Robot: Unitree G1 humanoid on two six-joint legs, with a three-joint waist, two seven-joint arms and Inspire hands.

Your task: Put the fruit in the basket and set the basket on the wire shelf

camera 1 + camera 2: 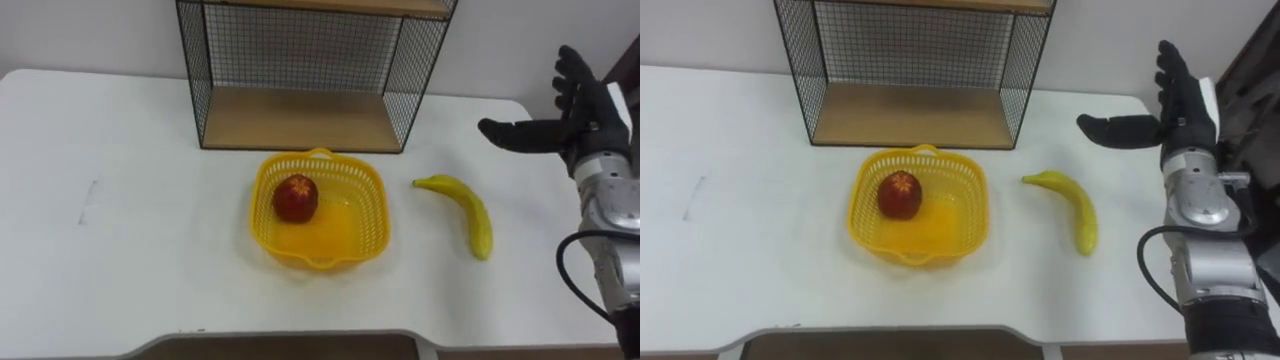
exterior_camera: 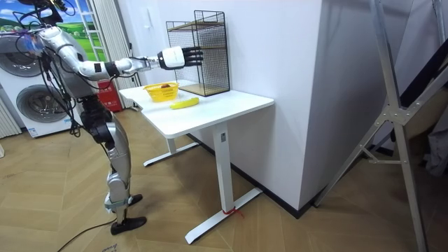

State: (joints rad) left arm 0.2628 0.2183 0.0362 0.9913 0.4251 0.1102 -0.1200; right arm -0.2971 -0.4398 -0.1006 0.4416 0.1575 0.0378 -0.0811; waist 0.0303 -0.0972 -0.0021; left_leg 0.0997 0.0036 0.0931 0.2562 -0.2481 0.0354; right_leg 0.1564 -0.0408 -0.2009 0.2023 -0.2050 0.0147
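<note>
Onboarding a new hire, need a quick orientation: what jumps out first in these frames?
A yellow basket sits in the middle of the white table with a red apple inside, and a banana lies loose on the table to its right. Behind the basket stands the black wire shelf. The right robot hand hovers open over the table's right side, holding nothing.

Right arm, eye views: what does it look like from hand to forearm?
The right robot hand has black fingers and thumb and a white back. A silver-grey wrist and forearm of cylindrical segments follow, with a black cable looping alongside.
</note>
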